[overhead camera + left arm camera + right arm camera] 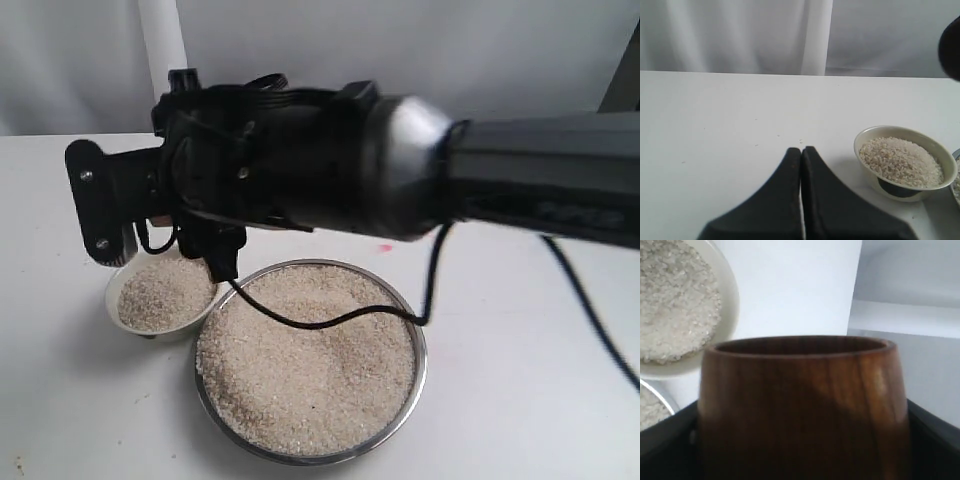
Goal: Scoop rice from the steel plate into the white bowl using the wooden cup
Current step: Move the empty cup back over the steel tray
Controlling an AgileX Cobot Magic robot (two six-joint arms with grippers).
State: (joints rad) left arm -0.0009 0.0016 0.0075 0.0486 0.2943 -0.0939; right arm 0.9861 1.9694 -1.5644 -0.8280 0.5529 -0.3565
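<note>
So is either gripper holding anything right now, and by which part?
The right gripper holds the wooden cup by its outer sides, one jaw on each flank, below the rim. The left gripper is shut and empty.

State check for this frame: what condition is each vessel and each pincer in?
bowl: nearly full of rice
plate: heaped with rice
cup: gripped by the right pincer, contents hidden
left pincer: shut, empty
right pincer: closed on the cup
</note>
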